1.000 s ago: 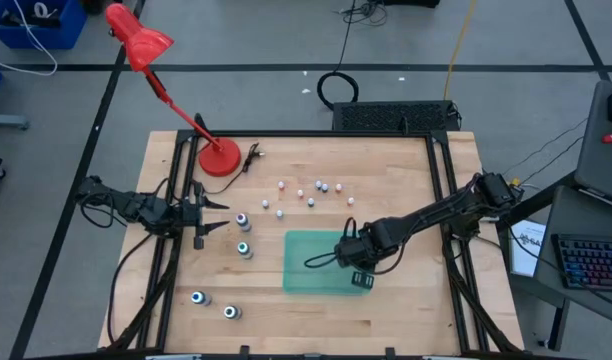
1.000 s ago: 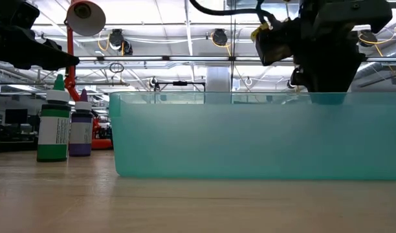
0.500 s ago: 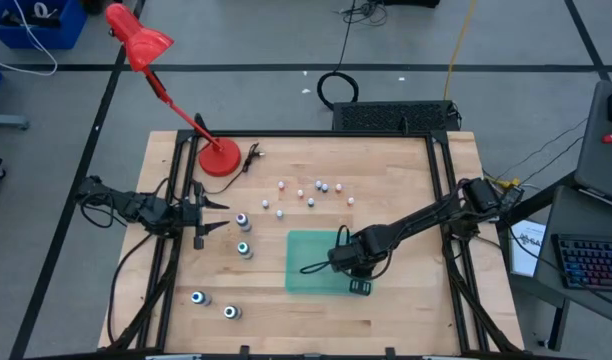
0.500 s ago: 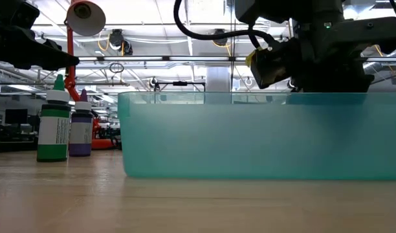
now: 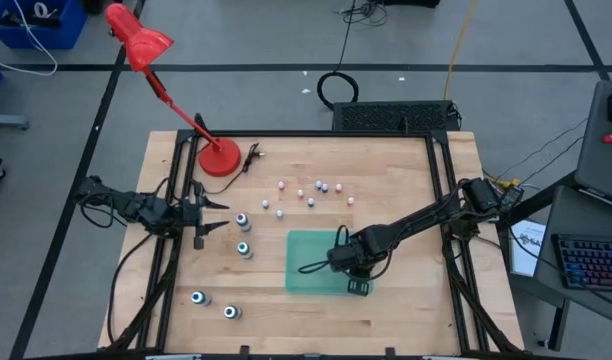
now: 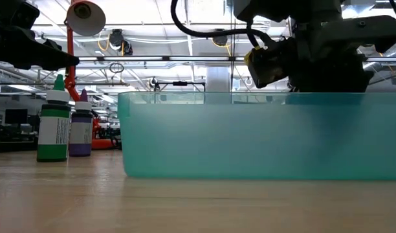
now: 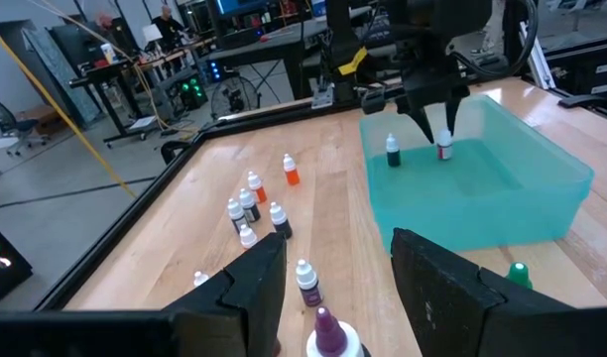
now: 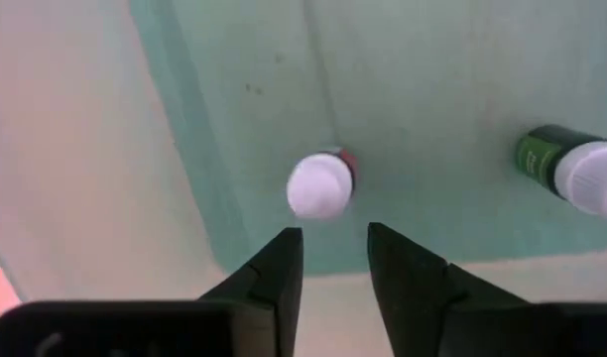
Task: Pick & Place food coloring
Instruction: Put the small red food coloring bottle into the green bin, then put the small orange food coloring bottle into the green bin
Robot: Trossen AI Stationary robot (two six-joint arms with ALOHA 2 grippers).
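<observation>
left gripper [image 5: 208, 221] parked at table's left edge, fingers spread, nothing between them. just beside it, two larger bottles [image 5: 243, 234] standing upright; two more [image 5: 214, 304] nearer the front edge.

small bottles [image 5: 312, 194] scattered loose mid-table behind the teal bin [image 5: 304, 270], all upright, a little apart from one another; white caps, coloured bodies in the left wrist view [image 7: 255, 205].

inside the bin: red-labelled bottle [image 8: 321, 184] and green-labelled bottle [image 8: 569, 166], both standing, well apart. right gripper [image 5: 354, 280] hanging over the bin's front right part, fingers parted, gripping nothing; red bottle directly off its fingertips [image 8: 274, 270], looks already set down.

handling estimate: tiny plastic dropper bottles, very light, rigid enough for a firm pinch, not fragile. smooth round bodies, likely to twist or squirt out of a pinch if taken off-centre. narrow base, tall for its width, so prone to tipping at a brush from a finger. best hold judged across the body just below the cap, fingers straddling squarely from above. neighbours in the scatter close enough to get knocked; outermost ones probably easiest first.
</observation>
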